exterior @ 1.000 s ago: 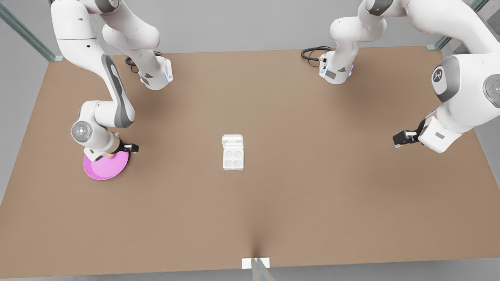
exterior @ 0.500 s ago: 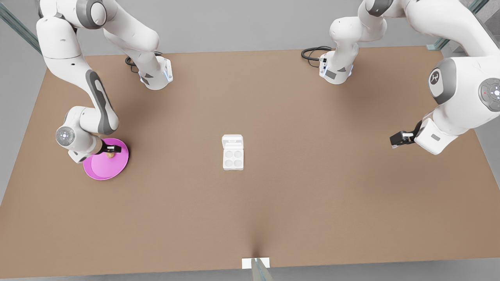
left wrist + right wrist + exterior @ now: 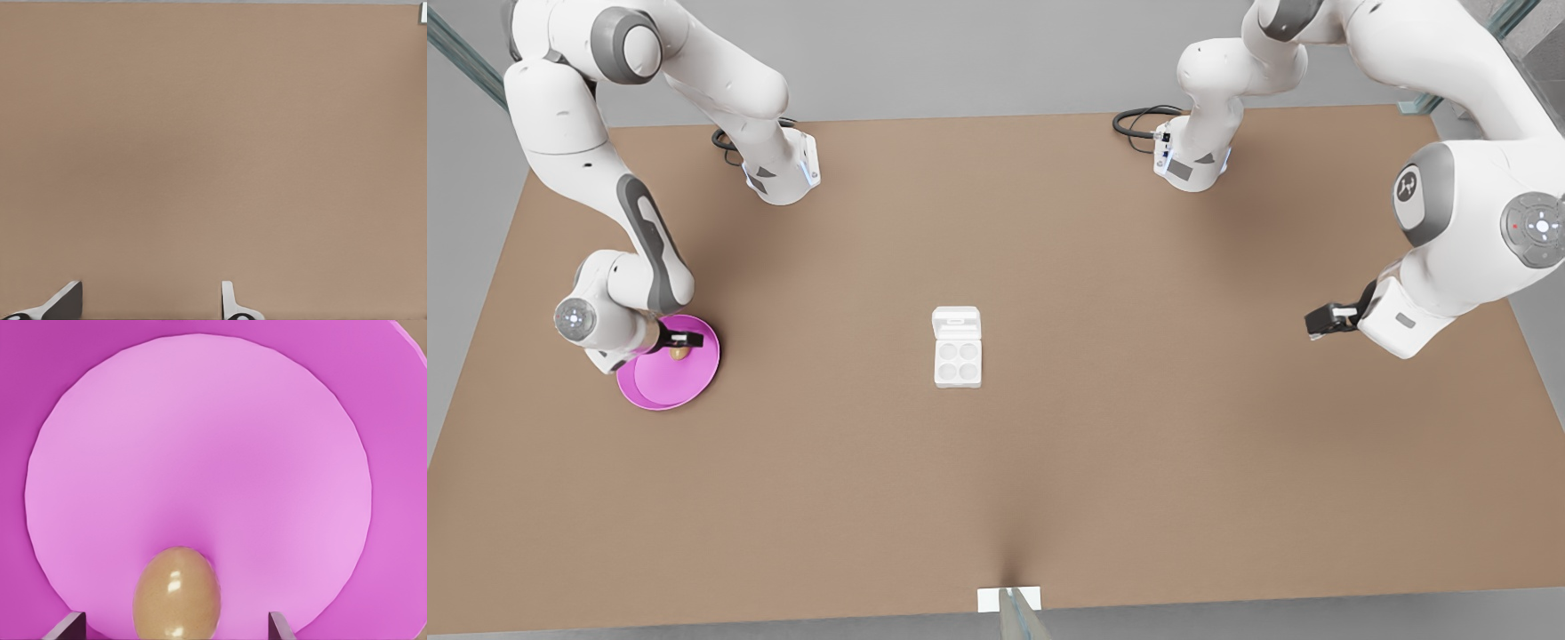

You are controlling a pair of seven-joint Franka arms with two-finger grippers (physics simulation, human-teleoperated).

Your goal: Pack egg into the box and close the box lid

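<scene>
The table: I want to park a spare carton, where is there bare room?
Bare table lies between the box and the left gripper, and along the near edge. It is crowded at the pink plate, where the right gripper straddles the egg.

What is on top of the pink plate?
The egg lies on the pink plate, between the open right gripper's fingertips. The plate's part beneath the wrist is hidden in the front view.

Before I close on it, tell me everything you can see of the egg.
The egg is small, oval, smooth and glossy tan-brown, whole as far as it shows. It rests on the round pink plate, near the rim on the carton's side. The right gripper hangs just over it, fingers open either side, not touching.
</scene>
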